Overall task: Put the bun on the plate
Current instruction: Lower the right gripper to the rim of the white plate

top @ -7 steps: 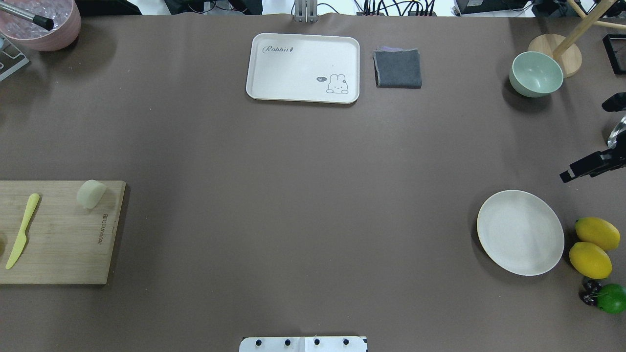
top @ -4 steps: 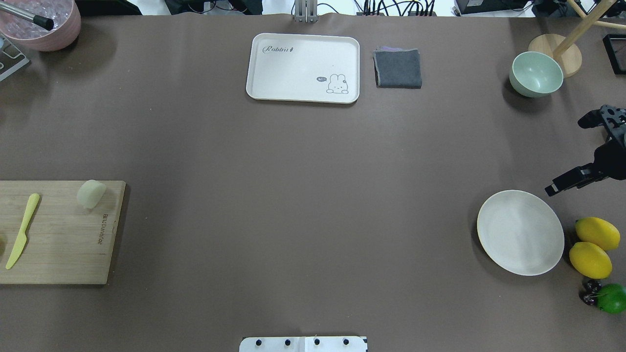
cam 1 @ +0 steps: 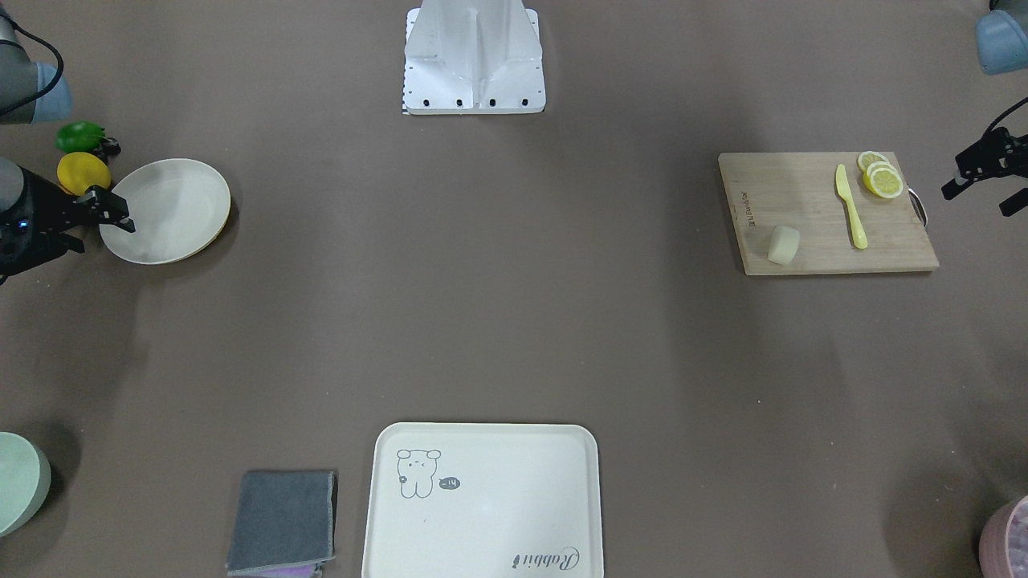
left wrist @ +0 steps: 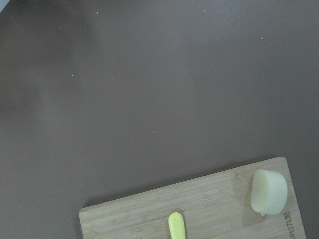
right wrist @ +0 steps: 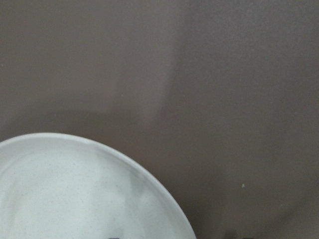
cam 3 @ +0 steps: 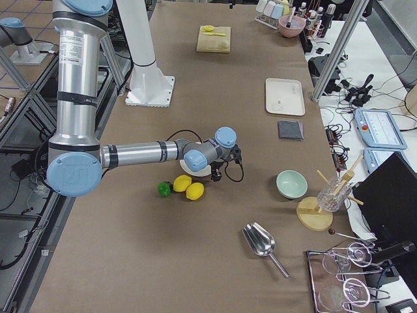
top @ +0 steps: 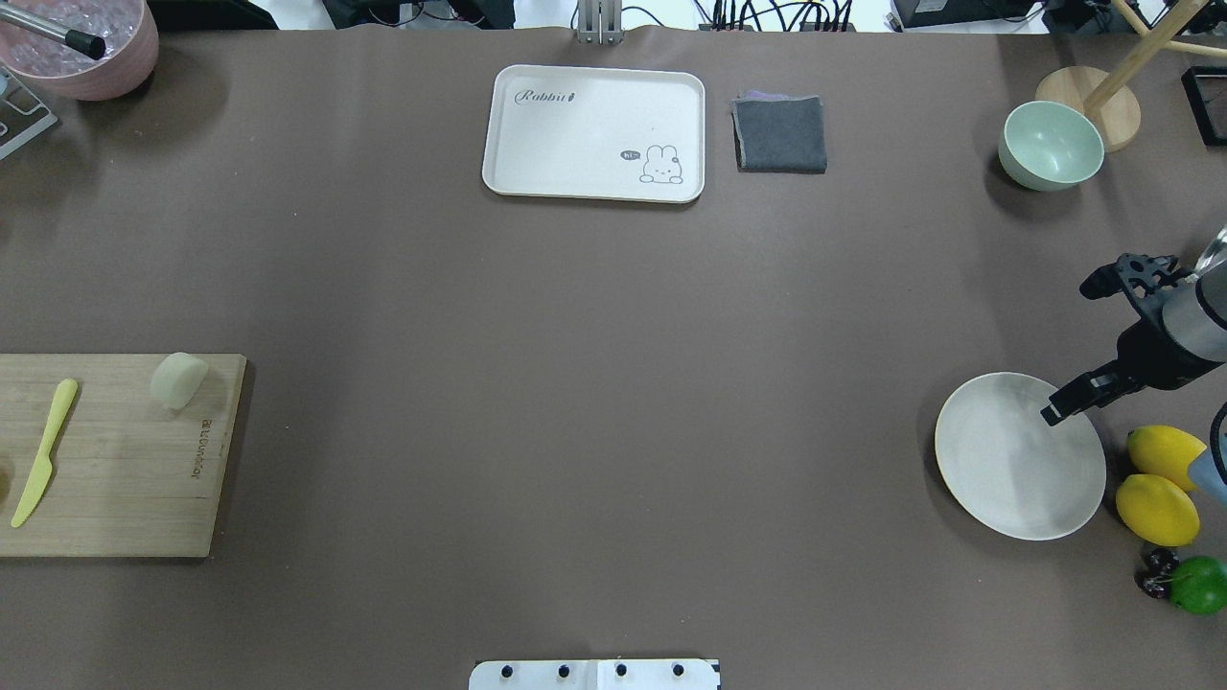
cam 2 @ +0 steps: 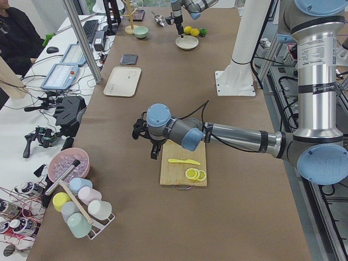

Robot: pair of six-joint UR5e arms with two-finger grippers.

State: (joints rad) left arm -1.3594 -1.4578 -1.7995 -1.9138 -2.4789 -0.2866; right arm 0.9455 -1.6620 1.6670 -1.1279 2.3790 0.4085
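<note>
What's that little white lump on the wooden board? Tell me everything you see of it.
It is a bun: a small, pale cream, short cylinder with rounded edges and a soft, matte look. It appears to lie on its side at a corner of the wooden cutting board, beside its printed lettering. Only the board touches it; the yellow knife lies apart.

Silver arms (cam 2: 239,136) (pale-blue joint caps (cam 2: 157,115))

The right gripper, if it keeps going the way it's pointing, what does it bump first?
Probably the plate: the right gripper points down with one fingertip over the plate's rim, the other over the table beside it. Its height is hard to judge.
</note>
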